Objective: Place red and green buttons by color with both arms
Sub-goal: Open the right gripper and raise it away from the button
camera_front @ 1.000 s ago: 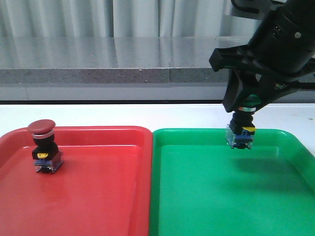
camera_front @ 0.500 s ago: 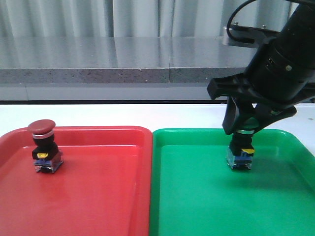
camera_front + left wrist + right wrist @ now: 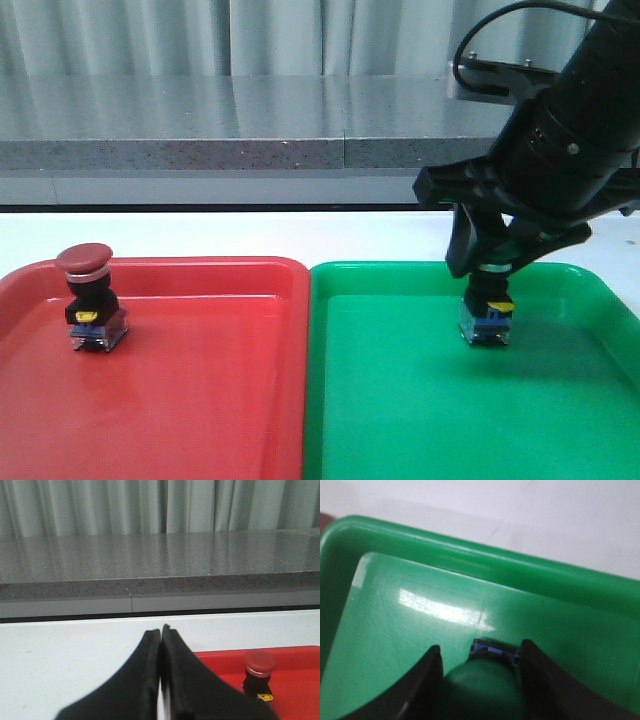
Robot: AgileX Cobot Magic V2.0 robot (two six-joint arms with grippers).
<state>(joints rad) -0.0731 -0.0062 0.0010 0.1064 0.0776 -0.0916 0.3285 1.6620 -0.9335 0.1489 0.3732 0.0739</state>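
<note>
The green button (image 3: 486, 318) stands upright on the floor of the green tray (image 3: 400, 420), near its back edge. My right gripper (image 3: 494, 266) is opening around its green cap from above. In the right wrist view the two fingers flank the green cap (image 3: 485, 690) with the blue base beyond them; the gripper (image 3: 481, 651) hovers over the green tray (image 3: 410, 615). The red button (image 3: 88, 298) stands upright at the back left of the red tray (image 3: 200, 400), free. My left gripper (image 3: 161, 631) is shut and empty, with the red button (image 3: 259, 669) to one side.
The two trays sit side by side on a white table (image 3: 250, 235). A grey stone ledge (image 3: 200, 150) and curtains run behind. The right arm (image 3: 570, 130) hangs over the back right of the green tray.
My right gripper has come down with the green button, from above the tray's back rim to the tray floor. The red button has not moved.
</note>
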